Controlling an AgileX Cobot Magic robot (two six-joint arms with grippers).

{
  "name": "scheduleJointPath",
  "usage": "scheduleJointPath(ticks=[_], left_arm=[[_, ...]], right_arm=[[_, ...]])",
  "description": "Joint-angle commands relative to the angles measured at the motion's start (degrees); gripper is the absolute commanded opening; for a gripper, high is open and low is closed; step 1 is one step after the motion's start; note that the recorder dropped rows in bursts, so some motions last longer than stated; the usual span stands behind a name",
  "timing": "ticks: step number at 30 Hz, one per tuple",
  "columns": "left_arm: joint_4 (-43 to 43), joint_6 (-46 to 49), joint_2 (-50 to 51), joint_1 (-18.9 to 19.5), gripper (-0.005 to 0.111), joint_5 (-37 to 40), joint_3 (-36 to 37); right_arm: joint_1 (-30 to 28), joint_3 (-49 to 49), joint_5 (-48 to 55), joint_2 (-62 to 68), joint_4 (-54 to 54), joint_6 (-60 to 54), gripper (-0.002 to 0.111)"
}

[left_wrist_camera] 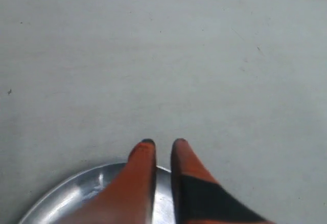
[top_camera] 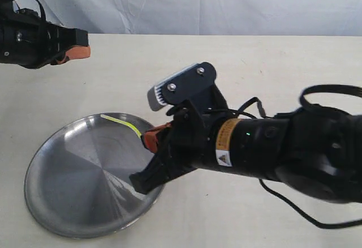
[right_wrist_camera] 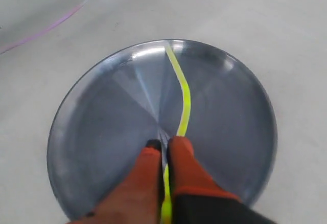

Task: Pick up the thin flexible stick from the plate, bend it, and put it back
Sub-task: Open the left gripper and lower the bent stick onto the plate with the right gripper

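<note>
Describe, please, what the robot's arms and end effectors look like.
The left arm and right arm are black; the left end effector and right end effector have orange fingers. The right arm carries a yellow label, black cables and a grey-white module.

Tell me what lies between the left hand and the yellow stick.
Only bare table, as the exterior view shows; the left hand hangs clear of the stick, which the right hand pinches.
</note>
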Motion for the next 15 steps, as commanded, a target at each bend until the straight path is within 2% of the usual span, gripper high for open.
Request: scheduleJointPath(ticks=[1,7,15], left_arm=[[2.26,-1.13,-2.42,0.18,0.000,0.39,-0.34],[5.18,-2.66,-5.04,0.29,0.000,0.77,-0.34],[5.40,-2.66,-5.97,0.29,0.000,2.47,-0.34]], right_arm=[[0.24,-6.44,-0.45,7.06,-0.87,-0.05,-0.001],[0.24,-12.39,2.52,14.13,-0.91,-0.05,-0.001],[0.24,-13.51,0.10,18.60,-0.91,0.07,0.002]])
